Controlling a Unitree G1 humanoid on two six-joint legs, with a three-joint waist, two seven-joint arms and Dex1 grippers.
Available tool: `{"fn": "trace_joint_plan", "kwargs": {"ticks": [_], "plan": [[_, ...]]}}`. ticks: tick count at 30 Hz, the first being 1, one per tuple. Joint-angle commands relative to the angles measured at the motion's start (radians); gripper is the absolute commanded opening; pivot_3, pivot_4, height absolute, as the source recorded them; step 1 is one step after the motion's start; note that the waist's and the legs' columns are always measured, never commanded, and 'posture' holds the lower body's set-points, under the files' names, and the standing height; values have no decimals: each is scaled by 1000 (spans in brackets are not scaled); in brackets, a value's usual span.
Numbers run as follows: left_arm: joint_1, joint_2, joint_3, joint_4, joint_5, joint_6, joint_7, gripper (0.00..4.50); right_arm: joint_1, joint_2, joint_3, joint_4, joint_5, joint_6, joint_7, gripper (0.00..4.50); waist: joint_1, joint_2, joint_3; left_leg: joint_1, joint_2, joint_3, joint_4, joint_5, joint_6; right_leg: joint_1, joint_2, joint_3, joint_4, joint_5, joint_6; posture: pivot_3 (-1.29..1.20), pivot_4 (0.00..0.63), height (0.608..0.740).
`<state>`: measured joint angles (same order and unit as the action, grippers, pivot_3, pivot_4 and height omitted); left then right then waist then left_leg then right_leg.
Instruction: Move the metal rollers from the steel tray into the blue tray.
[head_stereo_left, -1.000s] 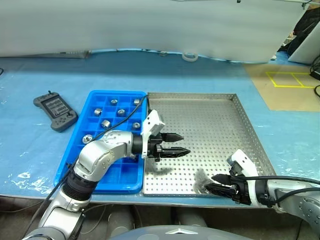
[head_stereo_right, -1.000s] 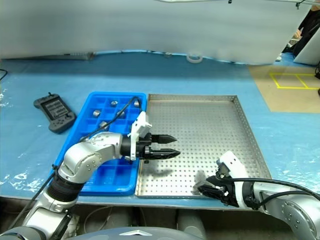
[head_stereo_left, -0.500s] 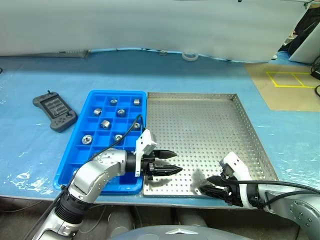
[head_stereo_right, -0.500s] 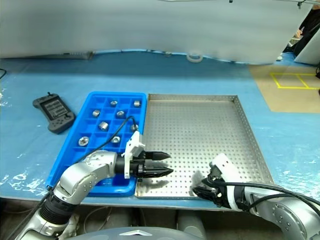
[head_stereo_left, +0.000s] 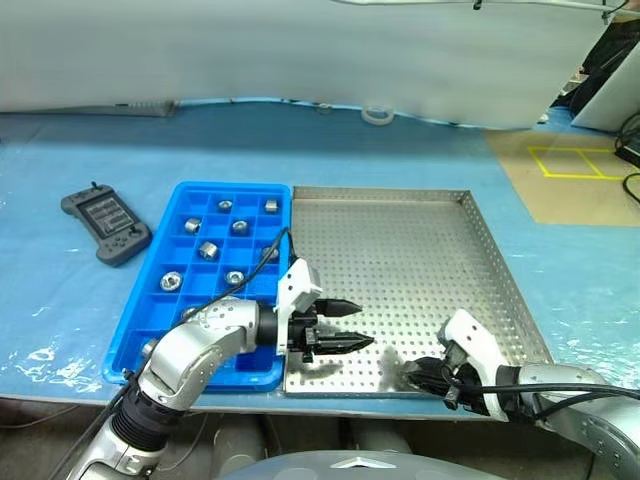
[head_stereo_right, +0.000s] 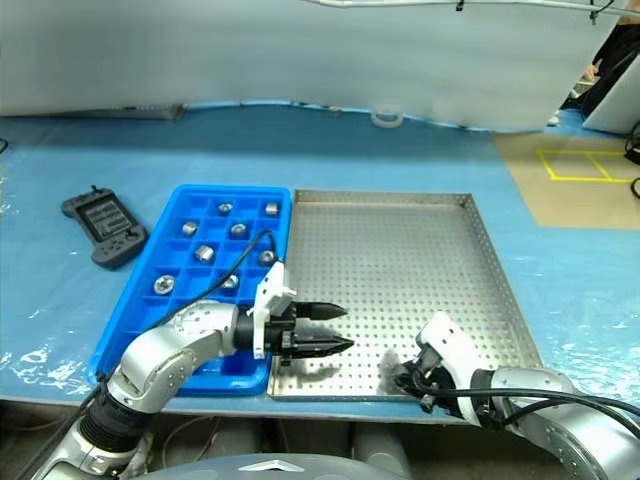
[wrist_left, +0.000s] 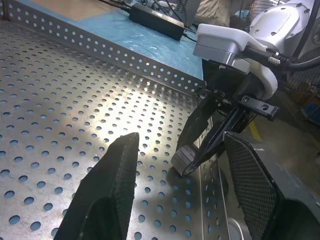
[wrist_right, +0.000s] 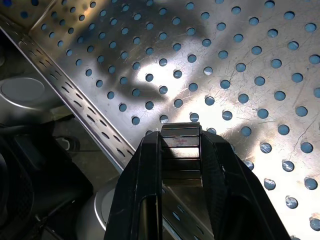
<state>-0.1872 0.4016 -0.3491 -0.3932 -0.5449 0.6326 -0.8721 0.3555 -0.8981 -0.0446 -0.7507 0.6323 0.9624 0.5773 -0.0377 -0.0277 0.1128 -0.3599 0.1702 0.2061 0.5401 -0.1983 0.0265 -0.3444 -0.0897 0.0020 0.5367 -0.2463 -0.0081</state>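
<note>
The steel tray (head_stereo_left: 420, 250) lies right of the blue tray (head_stereo_left: 180, 192), which holds several metal rollers (head_stereo_left: 209, 249) in its far compartments. My right gripper (head_stereo_left: 412, 374) is low over the steel tray's front edge, shut on a metal roller (wrist_right: 181, 155) that shows clamped between its two fingers (wrist_right: 145, 175). My left gripper (head_stereo_left: 362, 324) hovers open over the steel tray's front left part, pointing right at the right gripper (wrist_left: 202, 135), with nothing between its fingers (wrist_left: 107, 190). In the left wrist view the held roller (wrist_left: 182, 162) sits just above the perforated floor.
A dark grey handheld controller (head_stereo_left: 105, 226) lies on the blue table cover left of the blue tray. A roll of tape (head_stereo_left: 377, 114) sits at the far edge. Yellow floor markings (head_stereo_left: 565, 160) show at the far right.
My right gripper has closed on the roller at the steel tray's front edge. My left gripper has drawn back toward the front and lower, still open.
</note>
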Motion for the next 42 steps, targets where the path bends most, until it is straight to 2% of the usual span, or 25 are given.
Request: {"fn": "trace_joint_plan", "kwargs": {"ticks": [1,6,9,11,14,18,22,27,33,37,42], "plan": [[-16,-5,12,0,-10,-12,-13,2816,39,-11,18,7,-15,11,13,683,1,0,0,0,0,0,0,0,0,0,0,0,0,0,0,-373,150,740],[-34,-9,27,23,-22,-13,-23,2816,7,33,-35,21,21,19,3,683,0,0,0,0,0,0,0,0,0,0,0,0,0,0,0,-366,150,740],[-109,-3,117,71,-101,27,-54,2816,-122,70,-106,49,113,47,18,683,-4,0,1,0,0,0,0,0,0,-1,0,0,1,0,0,-349,150,740],[-163,1,157,108,-131,44,-70,2816,-204,83,-122,78,143,60,23,683,-5,6,4,0,0,0,2,0,0,-2,0,1,2,1,-1,-329,150,740],[-248,-1,189,179,-122,35,-79,2816,-329,102,-116,145,145,53,22,683,-2,7,4,1,-1,0,2,1,-2,-2,0,1,3,2,-4,-294,150,740],[-219,12,205,285,-23,-131,-118,2816,-470,119,-33,252,30,-30,18,683,3,6,3,1,-1,0,1,3,-4,3,0,1,3,3,-4,-251,150,740],[-251,7,235,369,32,-230,-111,2816,-569,176,41,389,-103,-140,-17,683,21,4,2,-8,-1,0,2,5,0,-5,0,-1,7,5,-3,-192,150,740],[-279,49,295,453,72,-324,-125,2816,-722,292,115,571,-214,-257,-27,683,43,3,2,-8,-1,0,3,5,-1,-7,-1,-1,14,3,-5,-90,150,740],[-207,137,398,395,54,-320,-116,2816,-847,372,189,641,-201,-309,137,683,71,3,3,-7,-1,0,4,4,-5,-7,-1,-1,16,3,-5,49,150,740],[-108,187,460,317,23,-286,-106,2816,-925,415,228,684,-175,-296,263,683,90,1,3,-8,0,-1,3,4,-5,-8,-1,-2,17,3,-5,135,150,740],[14,220,533,183,-35,-223,-70,2816,-964,418,298,698,-169,-308,439,683,146,0,7,-9,0,-1,2,4,-5,-8,-1,-5,17,3,-5,237,150,740]]}}
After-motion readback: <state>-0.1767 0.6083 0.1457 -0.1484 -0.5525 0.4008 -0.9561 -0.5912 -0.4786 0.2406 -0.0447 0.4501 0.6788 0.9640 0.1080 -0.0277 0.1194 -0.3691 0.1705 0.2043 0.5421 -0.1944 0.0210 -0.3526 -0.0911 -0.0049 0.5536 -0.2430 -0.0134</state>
